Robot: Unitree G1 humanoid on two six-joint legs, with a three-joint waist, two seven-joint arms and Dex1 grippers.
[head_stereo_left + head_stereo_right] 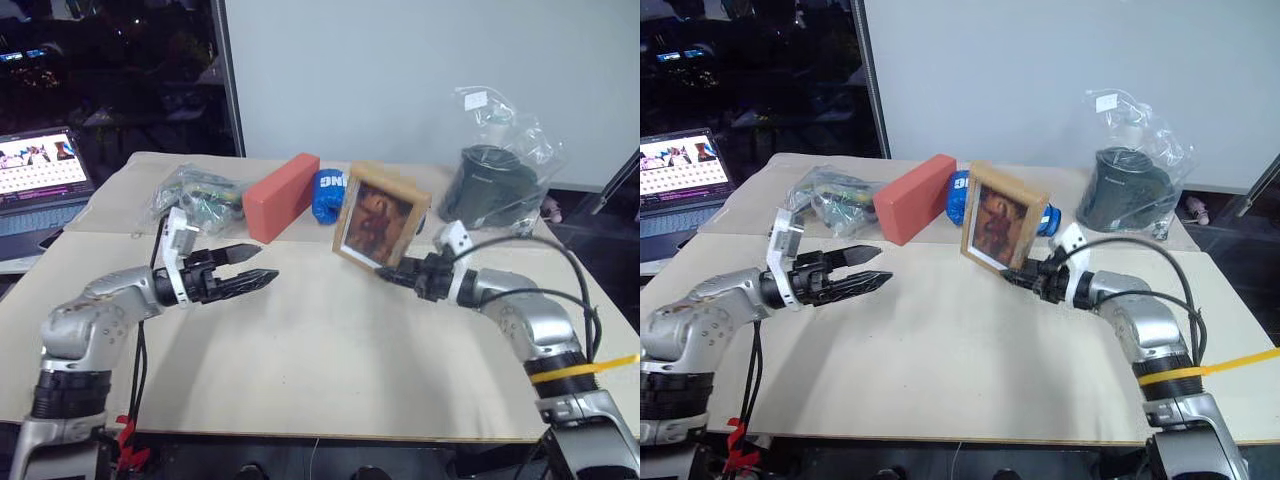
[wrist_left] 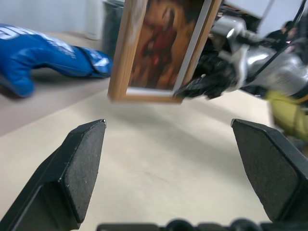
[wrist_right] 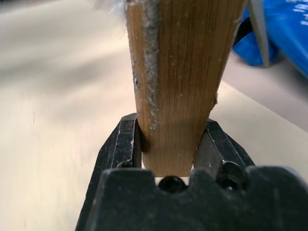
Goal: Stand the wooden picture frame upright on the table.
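Note:
The wooden picture frame (image 1: 378, 221) is held tilted just above the table (image 1: 330, 350), its reddish portrait facing me. My right gripper (image 1: 387, 271) is shut on the frame's lower right corner; in the right wrist view both fingers (image 3: 126, 144) clamp the light-wood edge (image 3: 175, 77). My left gripper (image 1: 258, 266) hovers open left of the frame, apart from it and pointing towards it. Its wide-apart fingers (image 2: 82, 163) show in the left wrist view, with the frame (image 2: 161, 45) beyond them.
A red-orange block (image 1: 280, 196) and a blue boxing glove (image 1: 327, 194) lie behind the frame. A clear bag of small items (image 1: 195, 196) sits at the back left, a dark pot in a plastic bag (image 1: 492, 180) at the back right. A laptop (image 1: 40, 180) stands off the table's left.

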